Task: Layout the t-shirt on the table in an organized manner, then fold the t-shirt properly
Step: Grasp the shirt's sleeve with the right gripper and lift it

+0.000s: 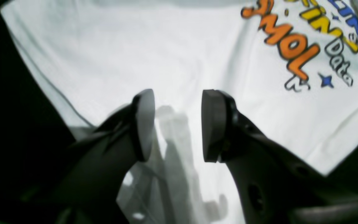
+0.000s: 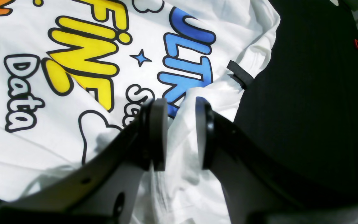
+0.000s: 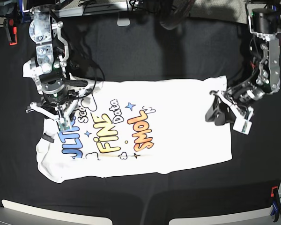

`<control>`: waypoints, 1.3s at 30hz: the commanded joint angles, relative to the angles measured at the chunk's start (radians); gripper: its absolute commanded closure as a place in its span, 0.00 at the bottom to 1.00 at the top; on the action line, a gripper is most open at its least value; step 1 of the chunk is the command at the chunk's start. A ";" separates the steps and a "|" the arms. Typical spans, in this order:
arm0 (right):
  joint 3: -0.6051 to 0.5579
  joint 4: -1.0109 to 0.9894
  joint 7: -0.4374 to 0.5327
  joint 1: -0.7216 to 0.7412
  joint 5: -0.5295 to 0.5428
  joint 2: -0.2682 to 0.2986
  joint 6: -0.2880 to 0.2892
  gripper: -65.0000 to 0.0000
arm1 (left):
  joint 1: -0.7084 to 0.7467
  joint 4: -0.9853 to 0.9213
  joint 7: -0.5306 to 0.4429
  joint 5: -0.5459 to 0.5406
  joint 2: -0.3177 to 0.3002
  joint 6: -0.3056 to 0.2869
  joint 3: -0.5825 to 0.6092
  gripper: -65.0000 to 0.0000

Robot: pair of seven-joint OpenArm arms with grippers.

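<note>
On the left of the base view, your right gripper (image 2: 181, 133) had its jaws apart and empty above a bunched fold of the t-shirt (image 3: 168, 136) beside the blue letters. The shirt lay print-up, mostly flat, across the middle of the black table (image 3: 145, 197). At its right edge your left gripper (image 1: 177, 124) hovered over plain white cloth, jaws apart and holding nothing.

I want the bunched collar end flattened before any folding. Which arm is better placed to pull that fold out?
The right arm. Its gripper is open and empty above a bunched fold of the t-shirt near the blue lettering. The left gripper is open over plain cloth at the opposite end.
</note>
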 commanded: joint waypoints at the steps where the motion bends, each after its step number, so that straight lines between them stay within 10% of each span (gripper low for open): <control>1: 0.005 0.021 0.021 0.013 0.000 0.011 -0.007 0.77 | -0.027 0.015 -0.014 0.000 -0.002 -0.008 -0.003 0.65; 17: 0.005 0.021 0.020 0.013 0.004 0.011 -0.007 0.77 | -0.043 0.015 -0.034 0.307 0.027 0.065 -0.003 0.64; 29: 0.005 0.021 0.020 0.013 0.008 0.011 -0.007 0.77 | -0.020 0.013 0.088 0.224 0.031 0.042 -0.003 0.65; 39: 0.005 0.021 0.017 0.013 0.008 0.011 -0.006 0.77 | -0.023 0.014 0.027 0.084 0.031 0.042 -0.003 1.00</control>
